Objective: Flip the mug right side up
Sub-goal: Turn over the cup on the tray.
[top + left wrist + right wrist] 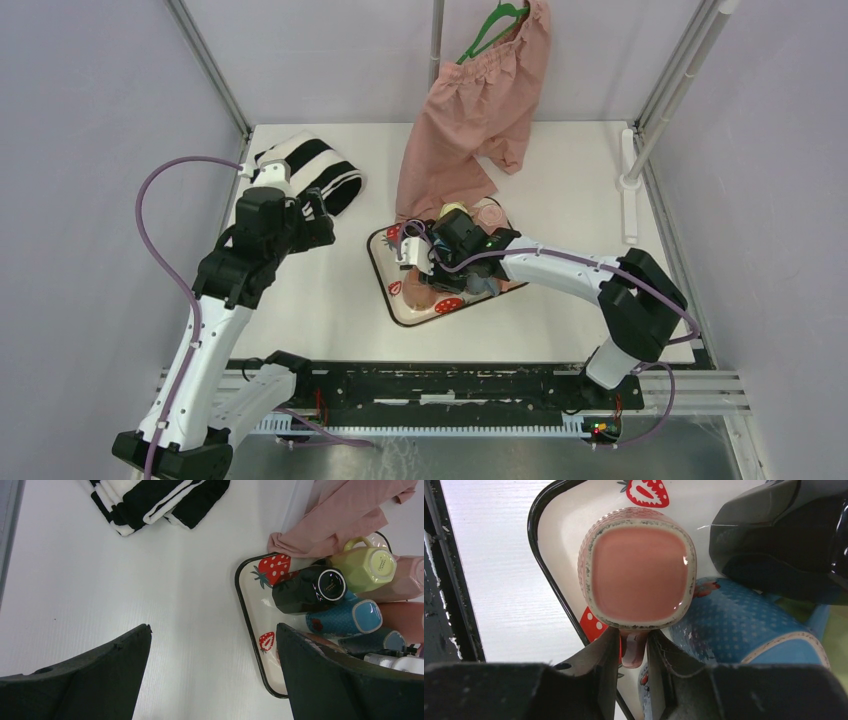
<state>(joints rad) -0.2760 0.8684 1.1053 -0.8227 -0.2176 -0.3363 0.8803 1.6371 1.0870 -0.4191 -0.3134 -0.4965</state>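
A pink dotted mug stands on the strawberry tray near its front left corner, with a flat pink face and a speckled rim toward the wrist camera. My right gripper is shut on the mug's handle, one finger on each side. In the top view the mug shows just below the right gripper. My left gripper is open and empty above bare table, left of the tray; the top view shows it beside the striped cloth.
A black mug, a yellow-green mug and a blue dotted mug lie on their sides on the tray. Pink shorts hang from a green hanger onto the tray's far edge. A folded black-and-white cloth lies at back left.
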